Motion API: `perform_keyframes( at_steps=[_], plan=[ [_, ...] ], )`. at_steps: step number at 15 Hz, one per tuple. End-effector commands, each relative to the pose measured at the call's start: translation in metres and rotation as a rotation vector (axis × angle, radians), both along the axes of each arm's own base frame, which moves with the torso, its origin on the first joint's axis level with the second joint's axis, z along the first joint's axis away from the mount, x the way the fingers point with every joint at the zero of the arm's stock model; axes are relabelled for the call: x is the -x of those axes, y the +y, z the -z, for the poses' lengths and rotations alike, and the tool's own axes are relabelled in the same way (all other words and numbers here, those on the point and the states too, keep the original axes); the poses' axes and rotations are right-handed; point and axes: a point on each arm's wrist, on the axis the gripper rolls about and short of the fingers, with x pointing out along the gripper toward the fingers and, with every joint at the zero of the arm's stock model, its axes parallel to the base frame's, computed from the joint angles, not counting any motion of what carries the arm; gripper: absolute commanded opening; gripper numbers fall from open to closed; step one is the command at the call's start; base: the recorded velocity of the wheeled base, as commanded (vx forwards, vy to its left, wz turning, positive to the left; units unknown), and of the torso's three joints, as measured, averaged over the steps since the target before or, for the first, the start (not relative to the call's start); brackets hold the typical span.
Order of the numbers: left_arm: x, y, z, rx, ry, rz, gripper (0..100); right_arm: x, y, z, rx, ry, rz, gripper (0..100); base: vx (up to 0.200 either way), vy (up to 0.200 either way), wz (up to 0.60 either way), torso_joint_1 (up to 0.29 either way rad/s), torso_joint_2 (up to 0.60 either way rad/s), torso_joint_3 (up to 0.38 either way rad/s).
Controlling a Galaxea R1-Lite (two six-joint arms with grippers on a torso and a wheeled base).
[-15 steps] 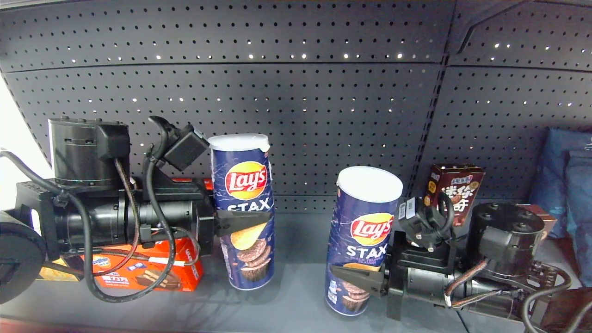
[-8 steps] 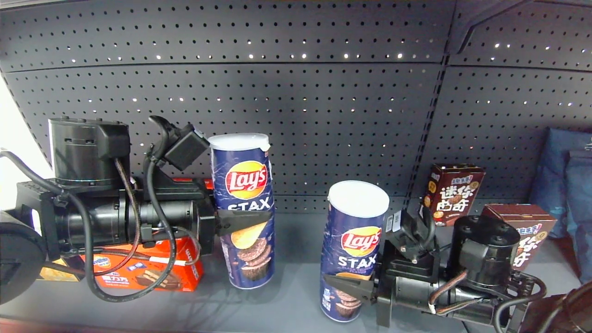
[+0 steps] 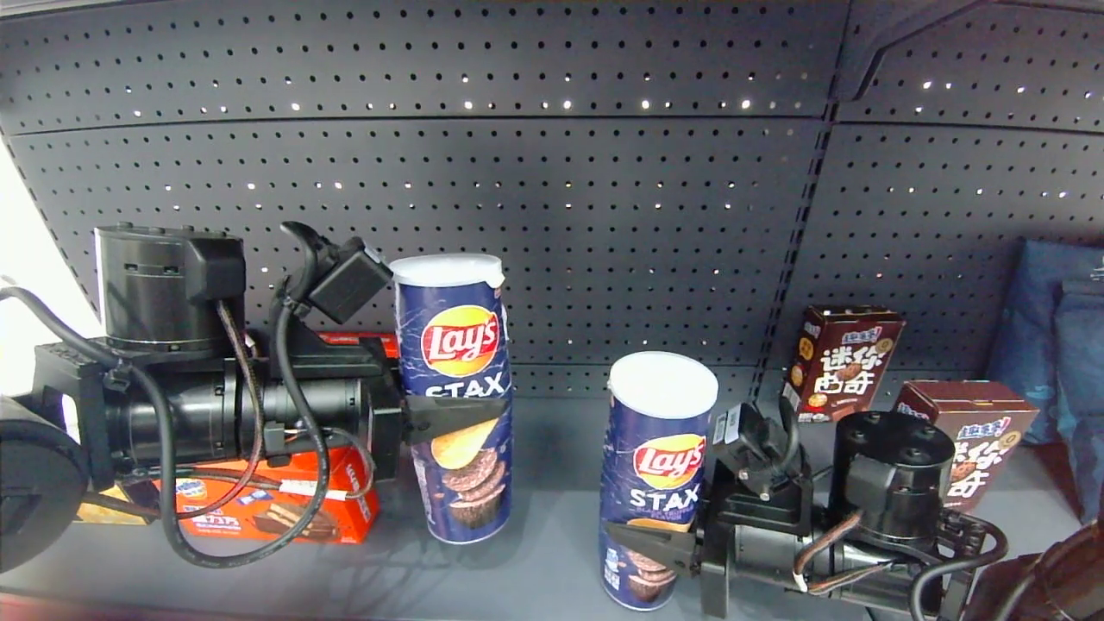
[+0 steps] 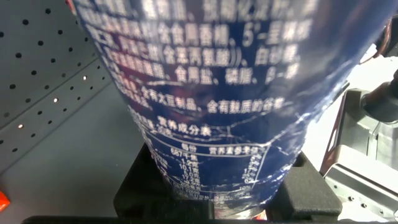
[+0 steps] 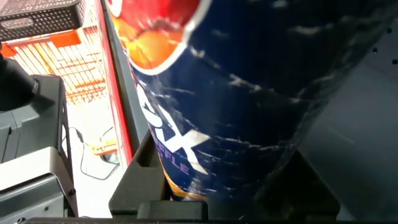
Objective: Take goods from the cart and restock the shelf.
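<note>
The right chip can (image 3: pixel 655 479) is near the front edge of the shelf (image 3: pixel 552 466) and leans a little. The right claw (image 3: pixel 649 542) is closed around its lower part. I can't tell if its bottom touches the shelf board yet. The left chip can (image 3: pixel 453 397) stands farther back, nearly straight, and the left claw (image 3: pixel 455 410) is pinched around its middle.

I think the job now is to set both cans down. To do it well, the right can should be tipped straight first, then lowered until its bottom sits flat. It should also go back a bit from the edge so it won't fall off. Each claw should let go slowly and pull straight away, so a finger doesn't knock the tall can over. The orange biscuit box (image 3: pixel 276 509) lies on the shelf by the left arm, and two brown boxes (image 3: pixel 841 362) stand past the right arm.

The head view gives both cans whole, with their white lids and how much they lean. The left wrist view gives the small print on the can's back side and the peg wall (image 4: pixel 37 81) beside it. The right wrist view looks the other way, out past the shelf's red edge strip (image 5: pixel 115 93) to the orange cart (image 5: pixel 62 68).
</note>
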Motion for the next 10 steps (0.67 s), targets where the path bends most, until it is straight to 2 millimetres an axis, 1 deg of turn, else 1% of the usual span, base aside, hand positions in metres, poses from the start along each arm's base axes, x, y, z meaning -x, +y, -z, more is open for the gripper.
perform_keyframes(
  at_steps=[1,2,4,10],
  plan=[
    [0.000,0.001,0.000,0.000,0.002,-0.001,0,-0.001,0.000,0.001,0.004,0.002,0.002,0,0.000,0.000,0.00,0.000,0.00,0.000],
    [0.000,0.001,0.001,-0.001,0.003,-0.002,0,0.000,0.000,0.002,0.005,0.004,0.002,100,0.000,0.000,0.00,0.000,0.00,0.000],
    [0.002,0.001,0.003,-0.003,0.009,0.000,0,0.001,0.001,0.000,0.002,0.001,-0.001,100,0.000,0.000,0.00,0.000,0.00,0.000],
    [0.006,0.002,0.000,0.000,0.000,0.000,0,0.010,-0.007,-0.005,-0.016,-0.023,0.000,100,0.000,0.000,0.00,0.000,0.00,0.000]
  ],
)
